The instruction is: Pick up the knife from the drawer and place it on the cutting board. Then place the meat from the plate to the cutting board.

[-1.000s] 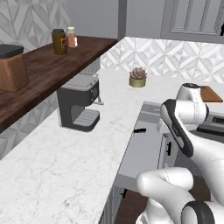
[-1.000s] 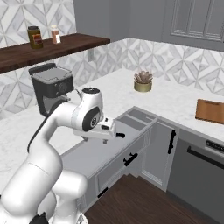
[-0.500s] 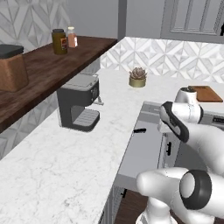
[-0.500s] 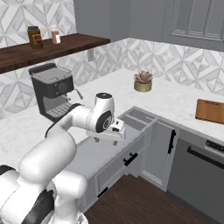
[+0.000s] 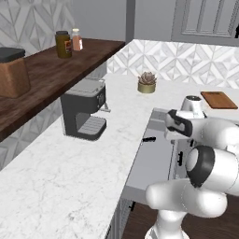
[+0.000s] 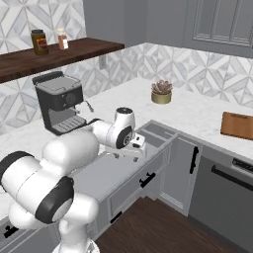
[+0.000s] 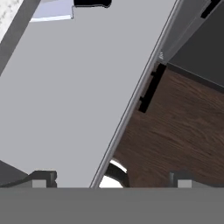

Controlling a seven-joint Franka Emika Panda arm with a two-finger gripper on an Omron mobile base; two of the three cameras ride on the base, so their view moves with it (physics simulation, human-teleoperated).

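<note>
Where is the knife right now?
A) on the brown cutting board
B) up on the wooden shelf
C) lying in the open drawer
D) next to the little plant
C: the knife lies flat on the grey floor of the open drawer, and the end effector holds nothing.

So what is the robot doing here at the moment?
The white arm hangs over the open drawer, its fingers spread wide and holding nothing. The knife lies at the drawer's far end, not yet picked up. The cutting board sits bare on the counter, well away.
</note>
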